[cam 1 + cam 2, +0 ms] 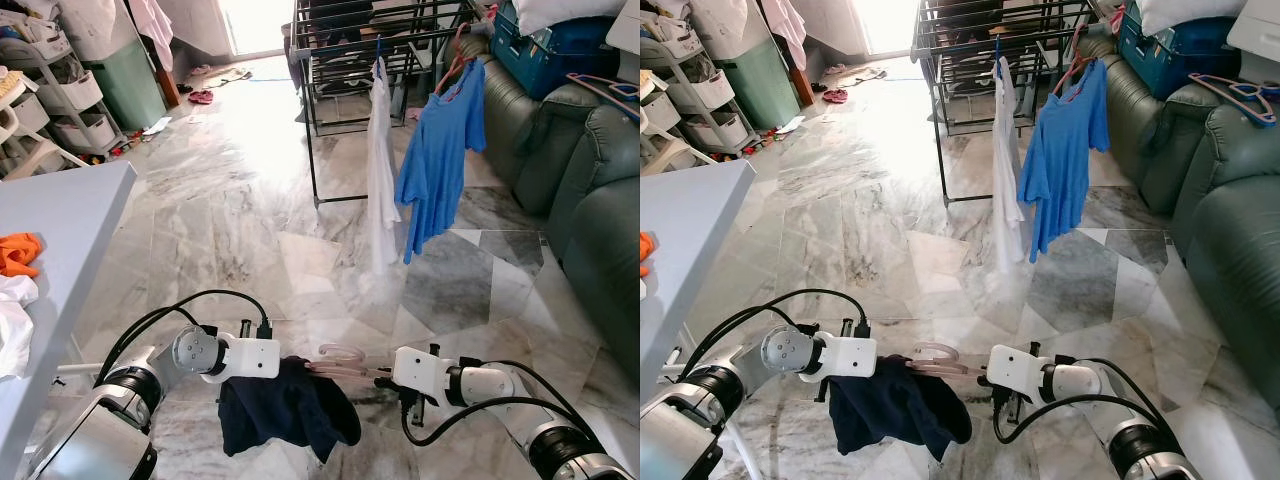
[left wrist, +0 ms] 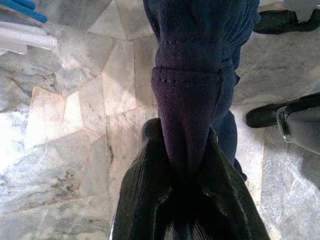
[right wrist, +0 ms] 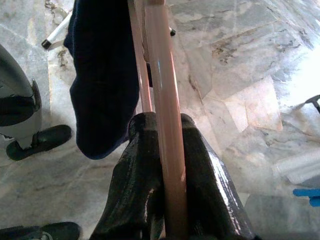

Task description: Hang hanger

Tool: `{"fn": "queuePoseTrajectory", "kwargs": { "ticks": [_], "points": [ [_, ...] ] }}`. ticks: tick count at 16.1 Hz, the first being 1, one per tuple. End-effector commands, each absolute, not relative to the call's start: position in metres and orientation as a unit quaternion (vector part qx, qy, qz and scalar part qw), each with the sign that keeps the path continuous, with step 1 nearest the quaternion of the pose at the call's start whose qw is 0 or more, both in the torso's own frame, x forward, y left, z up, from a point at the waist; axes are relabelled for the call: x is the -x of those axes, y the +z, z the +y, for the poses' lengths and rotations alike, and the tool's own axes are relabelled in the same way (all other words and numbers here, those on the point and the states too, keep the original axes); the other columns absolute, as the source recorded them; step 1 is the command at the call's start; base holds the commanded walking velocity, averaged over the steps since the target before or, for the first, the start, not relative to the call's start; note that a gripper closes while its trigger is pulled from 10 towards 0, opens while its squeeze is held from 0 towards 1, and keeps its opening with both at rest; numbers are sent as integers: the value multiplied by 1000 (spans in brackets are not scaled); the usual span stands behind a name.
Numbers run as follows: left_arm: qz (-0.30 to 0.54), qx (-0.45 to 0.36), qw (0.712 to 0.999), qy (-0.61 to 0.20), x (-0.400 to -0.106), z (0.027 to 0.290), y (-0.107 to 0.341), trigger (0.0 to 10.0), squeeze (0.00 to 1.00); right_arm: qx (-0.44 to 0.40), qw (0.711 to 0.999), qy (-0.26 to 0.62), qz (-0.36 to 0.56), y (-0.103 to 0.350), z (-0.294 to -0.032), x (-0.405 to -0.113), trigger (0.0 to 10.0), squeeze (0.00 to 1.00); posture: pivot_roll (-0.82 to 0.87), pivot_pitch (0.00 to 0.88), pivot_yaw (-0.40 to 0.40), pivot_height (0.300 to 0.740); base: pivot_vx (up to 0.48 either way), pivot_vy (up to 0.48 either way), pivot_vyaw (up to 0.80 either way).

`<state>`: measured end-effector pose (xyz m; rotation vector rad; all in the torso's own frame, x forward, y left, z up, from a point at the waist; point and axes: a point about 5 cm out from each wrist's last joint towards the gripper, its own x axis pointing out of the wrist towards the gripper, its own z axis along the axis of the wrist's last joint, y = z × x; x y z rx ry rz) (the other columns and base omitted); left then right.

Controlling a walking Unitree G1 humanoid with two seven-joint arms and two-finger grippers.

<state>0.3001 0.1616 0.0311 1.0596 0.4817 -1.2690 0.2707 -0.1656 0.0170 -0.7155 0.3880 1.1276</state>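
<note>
While I look through the left eye view, I see both arms low in front of me, carrying one load between them. My left gripper pinches a dark navy garment that droops from a pale pink hanger. My right gripper holds the hanger's other end. The hanger's long axis runs across me, from nine to three o'clock, between the two grippers. The drying rack stands well apart at about one o'clock, with a white garment and a blue shirt already hanging on it. Open marble floor lies between, so I judge the way clear. A green sofa flanks the rack at two o'clock and a grey table sits at nine o'clock.

Through the right eye view the same layout shows; the right arm looks slightly nearer the rack.

Through the left wrist view, the fingers press together on a knitted fold of the garment.

Through the right wrist view, the fingers clamp the hanger's bar, which runs straight out along them.
</note>
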Motion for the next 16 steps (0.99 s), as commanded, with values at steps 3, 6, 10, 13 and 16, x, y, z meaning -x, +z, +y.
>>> {"fn": "queuePoseTrajectory", "kwargs": {
  "ticks": [3, 6, 10, 13, 16],
  "points": [
    [235, -459, 653, -555, -295, 172, 26, 0, 0, 329, 779, 512, 152, 27, -159, -281, 0, 102, -188, 0, 131, 740, 0, 0, 0],
    [238, -453, 664, -545, -294, 175, 25, 0, 0, 305, 795, 501, 157, 32, -161, -286, 10000, 1000, -191, 0, 131, 740, 0, 0, 0],
    [247, -453, 674, -528, -294, 185, 24, 0, 0, 337, 765, 527, 157, 48, -172, -290, 10000, 1000, -194, 0, 134, 740, 0, 0, 0],
    [268, -462, 683, -498, -292, 201, 22, 0, 0, 357, 767, 510, 151, 72, -191, -300, 10000, 1000, -201, 0, 142, 740, 0, 0, 0],
    [281, -457, 693, -481, -291, 211, 22, 0, 0, 366, 780, 487, 142, 88, -206, -305, 10000, 1000, -206, 0, 143, 740, 0, 0, 0]
  ]
}}
